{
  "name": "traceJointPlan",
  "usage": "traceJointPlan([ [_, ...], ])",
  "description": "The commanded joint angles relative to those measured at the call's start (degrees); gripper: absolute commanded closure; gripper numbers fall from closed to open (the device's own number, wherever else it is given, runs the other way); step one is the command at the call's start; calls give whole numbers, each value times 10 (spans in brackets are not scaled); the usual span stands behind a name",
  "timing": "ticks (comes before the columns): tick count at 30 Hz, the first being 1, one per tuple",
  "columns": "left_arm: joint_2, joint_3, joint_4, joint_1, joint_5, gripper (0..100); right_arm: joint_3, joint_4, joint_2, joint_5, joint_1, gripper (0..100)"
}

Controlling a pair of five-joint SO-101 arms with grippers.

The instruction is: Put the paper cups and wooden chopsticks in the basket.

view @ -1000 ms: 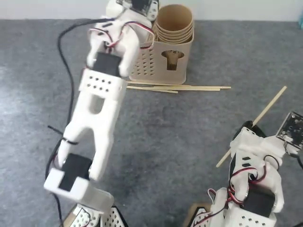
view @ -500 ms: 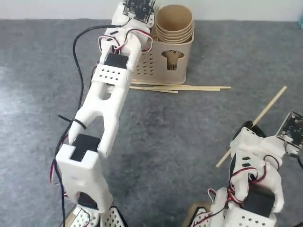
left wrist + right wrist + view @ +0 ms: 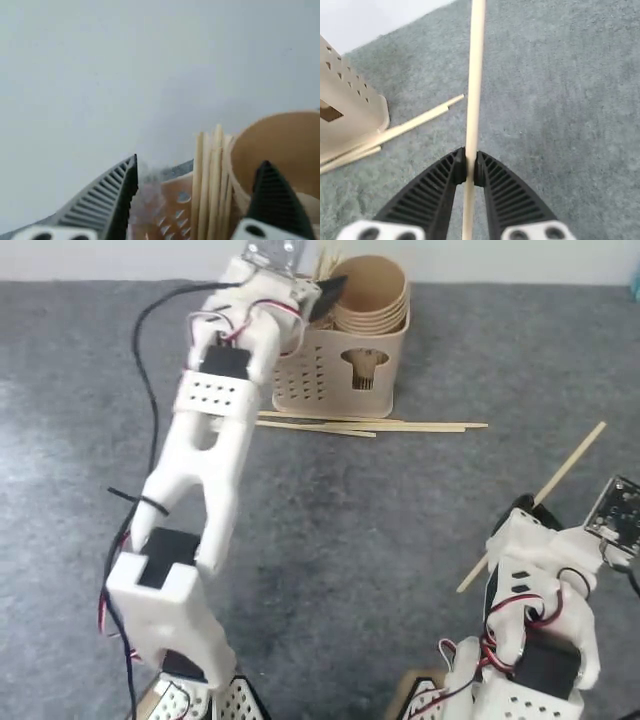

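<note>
My left gripper (image 3: 199,163), jaws spread, hovers over the basket (image 3: 345,380), where standing chopsticks (image 3: 210,190) lean beside the paper cups (image 3: 370,290), while my right gripper (image 3: 470,161), well apart from the basket, pinches a single chopstick (image 3: 476,75) ready for carrying there, and loose chopsticks (image 3: 370,425) lie just beside the basket's front.

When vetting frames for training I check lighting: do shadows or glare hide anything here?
High view: soft even light, faint shadows on the mat, nothing hidden. Left wrist view: bright wall, chopsticks plain. Right wrist view: no glare on the held chopstick.
</note>
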Motion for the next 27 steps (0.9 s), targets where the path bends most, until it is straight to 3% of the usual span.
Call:
traceJointPlan([
  [1,-115,-36,76,-26,7,652,-5,-41,3,-4,1,991],
  [10,-329,-34,239,-91,10,652,-9,-126,4,-6,-87,991],
  [19,-461,5,520,-215,10,652,-73,-297,102,-64,-107,991],
  [22,-496,85,513,-258,10,652,-149,-300,186,-94,-107,991],
  [27,-581,305,363,-285,13,652,-278,-302,303,-110,-125,991],
])
